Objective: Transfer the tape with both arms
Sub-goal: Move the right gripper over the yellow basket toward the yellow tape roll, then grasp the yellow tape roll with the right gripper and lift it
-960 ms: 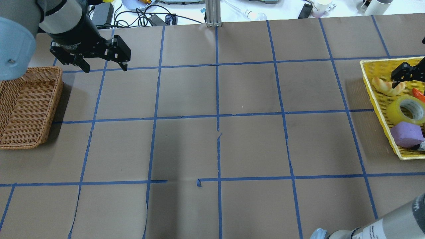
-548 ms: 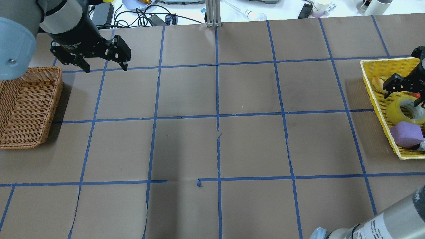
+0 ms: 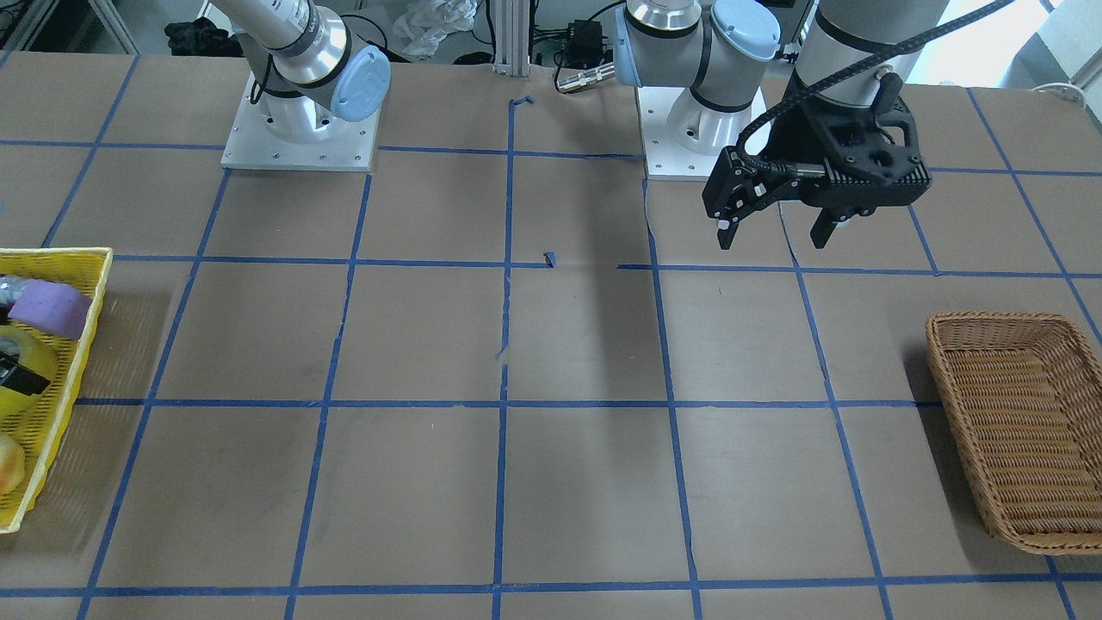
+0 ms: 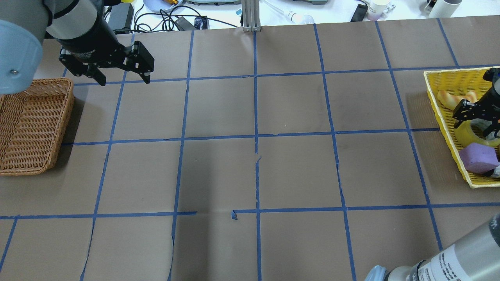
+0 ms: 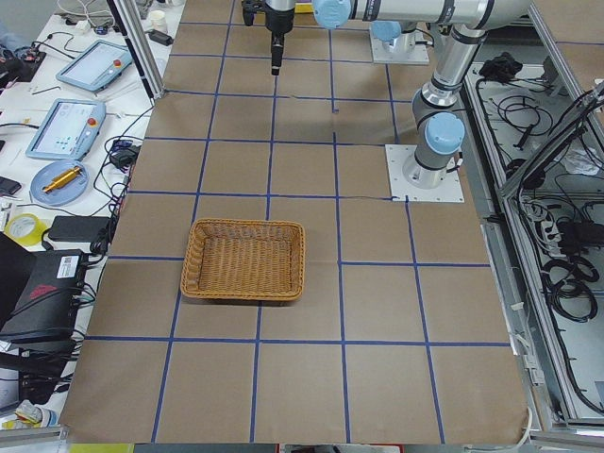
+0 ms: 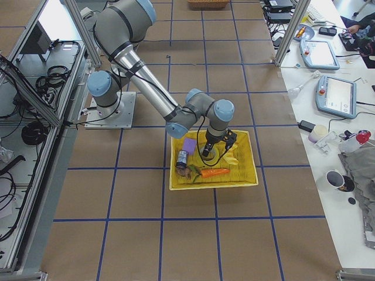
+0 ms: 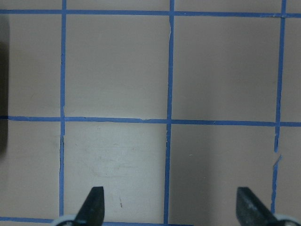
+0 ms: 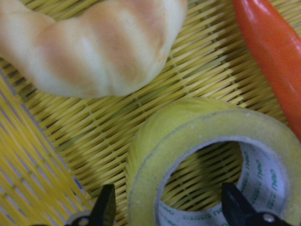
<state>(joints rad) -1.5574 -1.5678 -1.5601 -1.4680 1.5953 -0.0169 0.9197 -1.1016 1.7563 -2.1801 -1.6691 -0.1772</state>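
Yellow tape (image 8: 207,123) lies in the yellow basket (image 8: 56,136), right gripper (image 8: 168,200) spread open astride its wall, one finger in the core, so closing off-centre could tip it into the bread roll (image 8: 94,42); left gripper (image 4: 125,82) open, well apart from that basket.

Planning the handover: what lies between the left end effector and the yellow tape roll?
Overhead view: only table with blue grid lines, then the yellow basket's wall, between left end effector and yellow tape roll.
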